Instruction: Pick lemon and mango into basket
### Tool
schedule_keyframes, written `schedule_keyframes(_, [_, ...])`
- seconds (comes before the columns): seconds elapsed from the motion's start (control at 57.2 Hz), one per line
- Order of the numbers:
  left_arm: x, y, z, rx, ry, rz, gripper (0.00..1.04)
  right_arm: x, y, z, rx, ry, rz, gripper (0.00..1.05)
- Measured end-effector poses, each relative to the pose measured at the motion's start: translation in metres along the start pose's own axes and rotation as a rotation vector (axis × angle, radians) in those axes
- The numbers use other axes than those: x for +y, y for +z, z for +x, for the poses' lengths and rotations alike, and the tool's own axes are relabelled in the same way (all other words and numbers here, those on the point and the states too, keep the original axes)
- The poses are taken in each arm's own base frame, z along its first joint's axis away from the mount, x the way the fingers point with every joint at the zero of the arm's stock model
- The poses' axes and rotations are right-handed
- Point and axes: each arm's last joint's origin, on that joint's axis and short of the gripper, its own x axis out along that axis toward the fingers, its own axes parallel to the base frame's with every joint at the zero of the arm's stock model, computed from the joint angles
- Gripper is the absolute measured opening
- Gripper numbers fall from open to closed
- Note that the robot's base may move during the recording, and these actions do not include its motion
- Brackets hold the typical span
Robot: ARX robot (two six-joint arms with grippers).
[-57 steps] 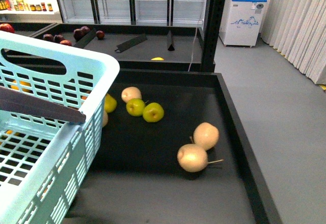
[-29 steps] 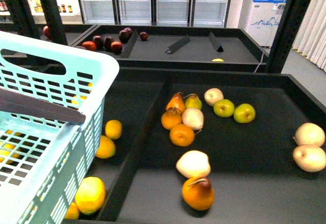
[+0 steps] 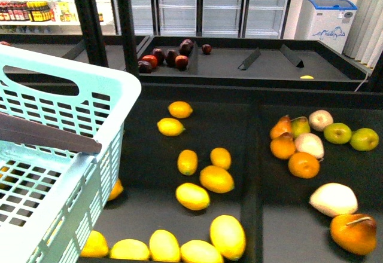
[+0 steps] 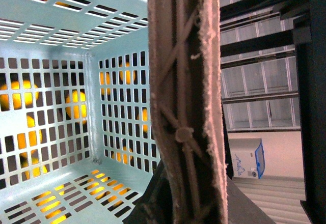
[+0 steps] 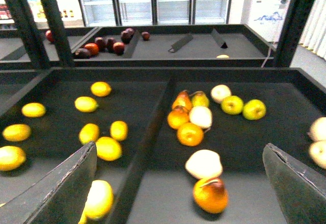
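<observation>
Right gripper (image 5: 178, 147) is hanging open, left gripper (image 4: 153, 208) apparently clamping basket (image 3: 114, 89) handle; lookalike mango (image 3: 216, 179) is inviting a wrong lemon (image 3: 170, 127) pick

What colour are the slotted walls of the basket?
Light turquoise; the basket shows best in the front view.

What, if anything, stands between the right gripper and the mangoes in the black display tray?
Nothing visible does. The open right gripper straddles the low black divider. The plump yellow-orange mango lies on the bare black tray just past one finger, with no other fruit in front of it.
</observation>
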Motion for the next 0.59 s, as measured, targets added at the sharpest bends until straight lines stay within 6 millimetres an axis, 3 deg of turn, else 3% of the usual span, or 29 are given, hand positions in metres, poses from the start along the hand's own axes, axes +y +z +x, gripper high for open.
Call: schedule_keyframes(0.594, [-0.0002,0.0003,-0.0002,-0.003,-0.001,-0.001,0.05,0.0,0.0,0.0,0.0,0.002,0.0,0.96])
